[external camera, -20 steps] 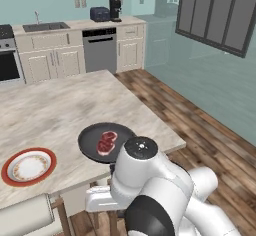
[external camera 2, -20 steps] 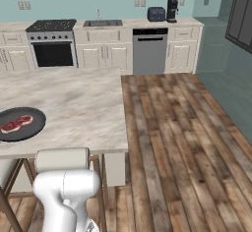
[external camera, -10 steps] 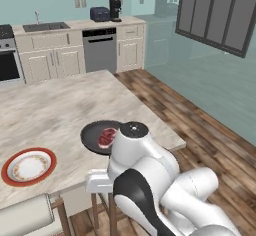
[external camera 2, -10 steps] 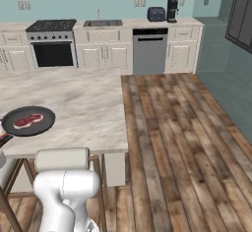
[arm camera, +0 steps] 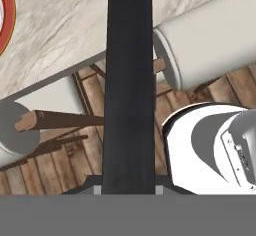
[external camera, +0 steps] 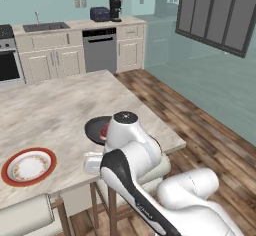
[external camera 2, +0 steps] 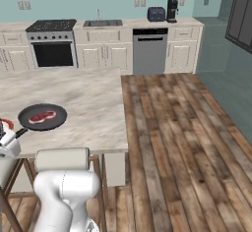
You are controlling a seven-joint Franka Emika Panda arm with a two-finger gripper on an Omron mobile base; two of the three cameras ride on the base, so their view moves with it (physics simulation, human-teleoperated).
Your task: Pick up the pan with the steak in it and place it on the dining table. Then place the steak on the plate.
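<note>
Your gripper (arm camera: 129,190) pinches the pan (external camera 2: 43,116) by its long handle; pan and steak (external camera 2: 42,117) sit left of centre in the right base view, over the tabletop (external camera 2: 88,103). Judged risk: held so far out, the pan may tip or twist, sliding the steak out short of the plate (external camera: 28,166) at lower left in the left base view.

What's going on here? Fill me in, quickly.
The arm has the pan by its handle, the gripper shut on it. The steak lies in the pan, which is over the dining table near its edge. The plate sits on the table to the pan's left, nothing on it. The steak hasn't been moved to the plate yet.
</note>
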